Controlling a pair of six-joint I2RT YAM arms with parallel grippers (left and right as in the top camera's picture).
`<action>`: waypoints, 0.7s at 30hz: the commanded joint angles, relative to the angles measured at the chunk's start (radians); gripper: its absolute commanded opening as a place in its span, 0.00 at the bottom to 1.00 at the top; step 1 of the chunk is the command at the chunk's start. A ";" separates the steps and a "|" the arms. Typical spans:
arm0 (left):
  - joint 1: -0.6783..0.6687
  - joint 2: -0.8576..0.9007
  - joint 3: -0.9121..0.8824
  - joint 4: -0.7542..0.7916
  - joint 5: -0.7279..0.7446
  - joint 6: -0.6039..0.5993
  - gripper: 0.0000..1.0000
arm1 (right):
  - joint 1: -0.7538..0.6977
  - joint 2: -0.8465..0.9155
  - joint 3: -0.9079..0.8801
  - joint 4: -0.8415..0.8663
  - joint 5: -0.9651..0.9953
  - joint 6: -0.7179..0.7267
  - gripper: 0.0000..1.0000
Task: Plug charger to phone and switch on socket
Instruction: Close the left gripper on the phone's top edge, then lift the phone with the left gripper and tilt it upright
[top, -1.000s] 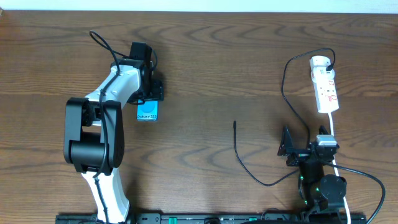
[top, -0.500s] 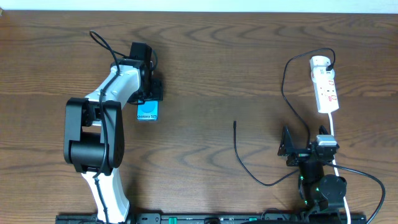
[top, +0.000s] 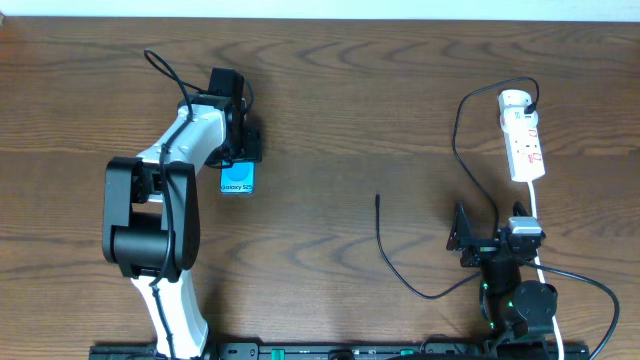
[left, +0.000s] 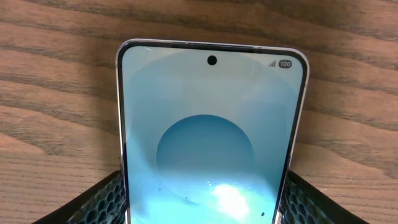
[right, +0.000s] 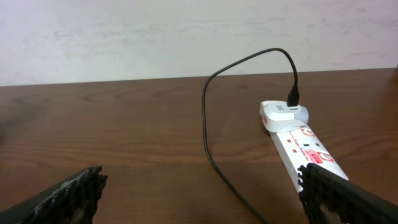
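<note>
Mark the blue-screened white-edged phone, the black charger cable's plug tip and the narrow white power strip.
blue-screened phone (left: 208, 140): left wrist view, centre of screen.
black plug tip (top: 378, 199): overhead view, cable's free end.
white power strip (top: 524, 142): overhead view, middle of its face.

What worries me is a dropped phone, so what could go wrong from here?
The left gripper pinches the phone only by its thin side edges near the middle, so it might slip or twist when moved. The plug tip of the charger lies on the table, far from the phone; the open right gripper may struggle to pinch it, and its cable loops near the right arm, where it could snag.
</note>
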 joint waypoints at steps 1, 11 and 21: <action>0.002 0.032 -0.036 -0.006 -0.026 0.001 0.07 | 0.003 -0.003 0.000 -0.003 0.011 0.005 0.99; 0.002 -0.054 0.010 -0.064 -0.025 0.001 0.08 | 0.003 -0.003 0.000 -0.003 0.011 0.005 0.99; 0.002 -0.314 0.010 -0.070 0.124 -0.059 0.07 | 0.003 -0.003 0.000 -0.003 0.011 0.005 0.99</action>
